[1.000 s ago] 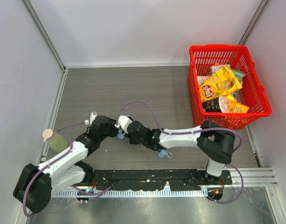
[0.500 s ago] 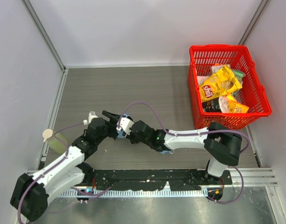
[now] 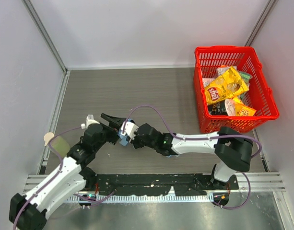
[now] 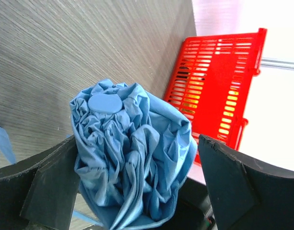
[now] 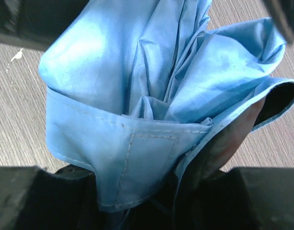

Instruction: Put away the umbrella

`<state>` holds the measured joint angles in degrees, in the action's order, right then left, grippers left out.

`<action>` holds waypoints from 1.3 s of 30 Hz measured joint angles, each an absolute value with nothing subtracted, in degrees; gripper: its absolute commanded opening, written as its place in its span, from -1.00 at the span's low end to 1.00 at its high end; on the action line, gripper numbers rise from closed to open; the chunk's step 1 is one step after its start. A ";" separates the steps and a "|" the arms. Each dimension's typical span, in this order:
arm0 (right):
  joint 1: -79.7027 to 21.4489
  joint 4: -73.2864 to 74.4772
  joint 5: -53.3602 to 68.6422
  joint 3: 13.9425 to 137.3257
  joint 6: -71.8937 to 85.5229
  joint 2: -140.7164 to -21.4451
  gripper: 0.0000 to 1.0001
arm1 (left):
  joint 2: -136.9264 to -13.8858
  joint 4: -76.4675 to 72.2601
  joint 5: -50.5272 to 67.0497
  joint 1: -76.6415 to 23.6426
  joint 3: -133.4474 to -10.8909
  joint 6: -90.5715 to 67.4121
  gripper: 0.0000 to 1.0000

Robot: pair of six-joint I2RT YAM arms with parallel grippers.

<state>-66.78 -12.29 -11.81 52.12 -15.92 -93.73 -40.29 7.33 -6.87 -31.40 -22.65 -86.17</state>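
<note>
1. Left fingers [image 4: 46,187] are spread wide. The bunched umbrella [image 4: 127,143] sits between them in the left wrist view, with fabric brushing the lower-left finger and a visible gap to the right-hand one.
2. Left gripper [image 3: 114,123] grips nothing.
3. Right fingers [image 5: 36,199] are closed partway on the blue fabric. In the right wrist view a folded strap and pleats run down between them along the bottom edge.
4. Right gripper [image 5: 151,196] holds the umbrella.
5. In the top view the umbrella shows only as a small blue patch where the two wrists meet, left of centre and in the lower half of the frame, over the grey table [image 3: 137,91].
6. Red basket [image 3: 262,103] of snack bags is at upper right, well apart from the umbrella.
</note>
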 measured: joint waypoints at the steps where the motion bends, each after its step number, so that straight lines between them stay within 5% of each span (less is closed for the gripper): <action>1: -66.50 -12.38 -11.35 51.68 -15.94 -93.27 -0.98 | -38.37 8.36 -7.20 -31.40 -22.63 -86.17 0.99; 8: -64.51 -12.21 -8.32 48.27 -16.88 -87.74 -0.99 | -27.05 11.57 -11.14 -31.48 -22.44 -86.11 0.99; 21: -63.92 -7.70 -7.75 48.07 -19.09 -87.42 -0.99 | -47.09 21.19 -5.85 -30.39 -37.65 -85.06 0.99; 39: -62.37 -4.25 -6.79 50.17 -19.22 -87.68 -0.99 | -41.12 23.24 -4.93 -29.32 -34.41 -87.50 0.99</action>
